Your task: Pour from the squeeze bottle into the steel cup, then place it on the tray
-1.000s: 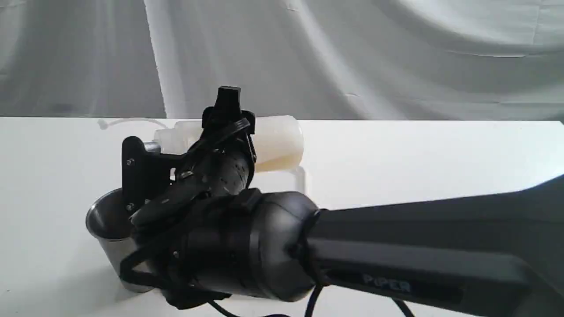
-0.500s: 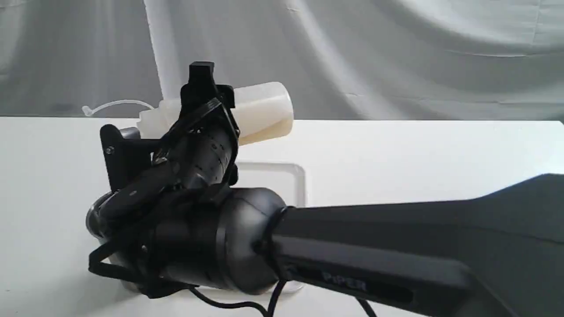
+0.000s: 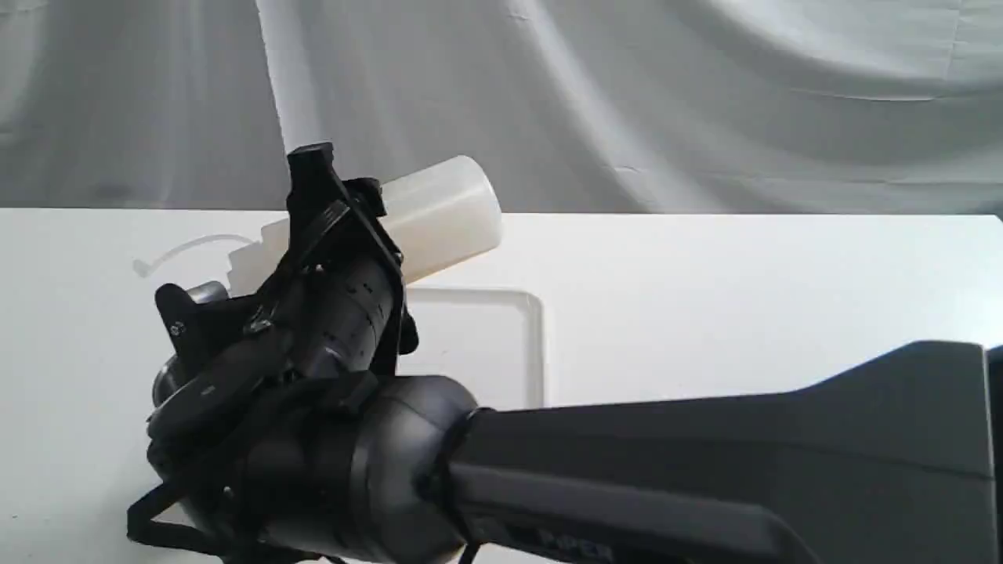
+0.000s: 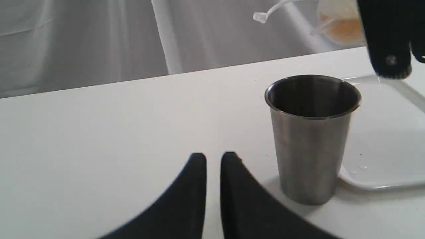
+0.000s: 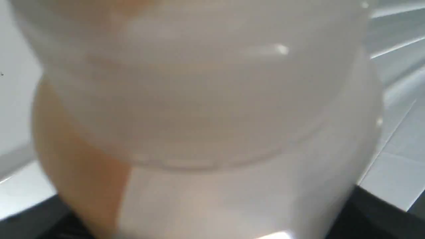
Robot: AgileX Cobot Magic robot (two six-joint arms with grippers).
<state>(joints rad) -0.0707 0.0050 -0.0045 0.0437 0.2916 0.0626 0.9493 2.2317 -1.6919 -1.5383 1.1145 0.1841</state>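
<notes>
Squeeze bottle (image 3: 443, 211): ext view whitish; wrist views show amber liq (image 5: 76, 159).

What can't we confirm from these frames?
- Left wrist view: floor of the brushed steel cup is out of sight, so fill level unknown.
- Left wrist view: translucent whitish squeeze bottle cut off by the top edge.
- Exterior view: right gripper hides nearly all the cup and the nozzle.
- Right wrist view: blurred bottle fills the frame; finger contact unseen.
</notes>
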